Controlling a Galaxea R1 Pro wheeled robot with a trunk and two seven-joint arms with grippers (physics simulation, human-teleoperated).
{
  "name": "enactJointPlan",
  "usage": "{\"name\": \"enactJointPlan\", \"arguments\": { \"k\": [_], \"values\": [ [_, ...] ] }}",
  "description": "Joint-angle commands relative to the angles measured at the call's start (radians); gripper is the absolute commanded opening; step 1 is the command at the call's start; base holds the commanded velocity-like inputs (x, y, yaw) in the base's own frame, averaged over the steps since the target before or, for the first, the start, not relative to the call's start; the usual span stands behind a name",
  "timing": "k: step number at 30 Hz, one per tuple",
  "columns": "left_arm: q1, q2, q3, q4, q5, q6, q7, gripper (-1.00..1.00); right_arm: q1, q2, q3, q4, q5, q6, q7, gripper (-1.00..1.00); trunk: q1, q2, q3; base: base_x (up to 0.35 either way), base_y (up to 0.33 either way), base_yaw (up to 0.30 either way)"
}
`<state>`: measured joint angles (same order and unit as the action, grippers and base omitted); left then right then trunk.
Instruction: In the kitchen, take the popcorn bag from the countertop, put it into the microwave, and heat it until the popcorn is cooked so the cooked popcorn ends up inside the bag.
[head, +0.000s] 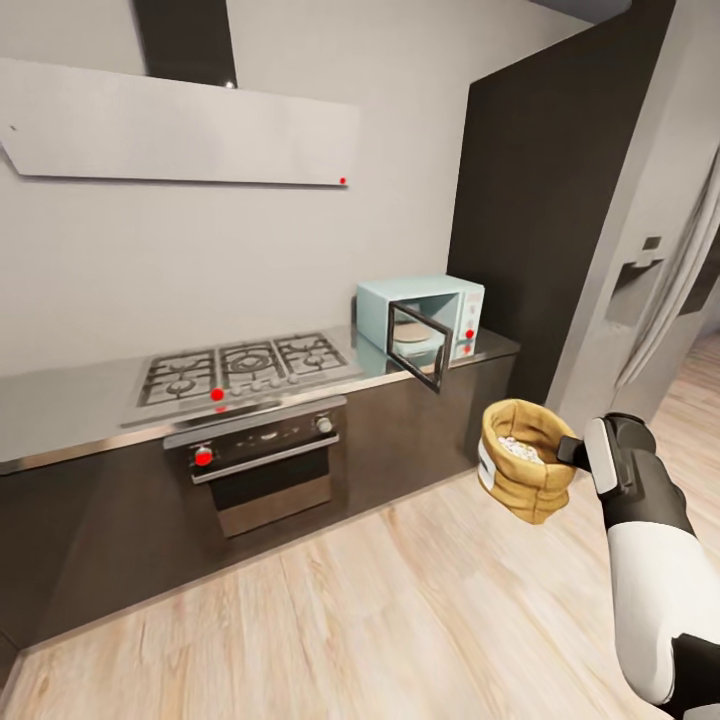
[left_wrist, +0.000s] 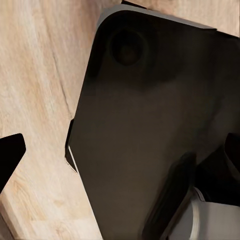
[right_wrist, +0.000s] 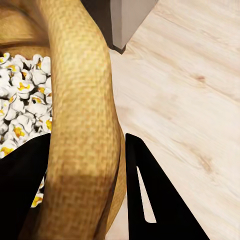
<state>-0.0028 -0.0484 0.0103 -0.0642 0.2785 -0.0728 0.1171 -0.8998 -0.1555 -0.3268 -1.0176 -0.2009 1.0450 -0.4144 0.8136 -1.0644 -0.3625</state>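
Head view: right tool (head: 572, 452) pinches the rolled rim of the tan wrinkled popcorn bag (head: 522, 470).
Bag: upright, popcorn inside.
Mint-white boxy microwave (head: 425, 318): door open, beyond and left of bag.
Left tool: state cannot be told.

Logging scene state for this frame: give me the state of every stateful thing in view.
Tan burlap popcorn bag: lifted above the floor, upright, mouth open.
Whitish popcorn: popped, inside the bag.
Pale mint boxy microwave: on the countertop, door swung open.
Steel built-in oven: door closed.
Right gripper: shut on the bag's rolled rim.
Left gripper: fingers apart, open, holding nothing.
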Motion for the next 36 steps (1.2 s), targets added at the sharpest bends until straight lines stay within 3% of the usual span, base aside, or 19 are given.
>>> {"name": "enactJointPlan", "arguments": {
  "k": [1,36],
  "values": [
    [0.000,-0.001,0.000,0.000,0.004,-0.003,0.003,1.00,-0.001,0.000,0.000,-0.001,-0.011,0.002,-0.009,-1.00,0.001,-0.001,-0.001,0.306,-0.078,0.000],
    [0.000,-0.004,0.004,0.006,0.004,-0.004,0.007,1.00,-0.001,0.002,0.008,-0.044,-0.017,0.002,-0.009,-1.00,0.001,-0.001,-0.001,0.306,-0.139,0.000]
  ]
}}
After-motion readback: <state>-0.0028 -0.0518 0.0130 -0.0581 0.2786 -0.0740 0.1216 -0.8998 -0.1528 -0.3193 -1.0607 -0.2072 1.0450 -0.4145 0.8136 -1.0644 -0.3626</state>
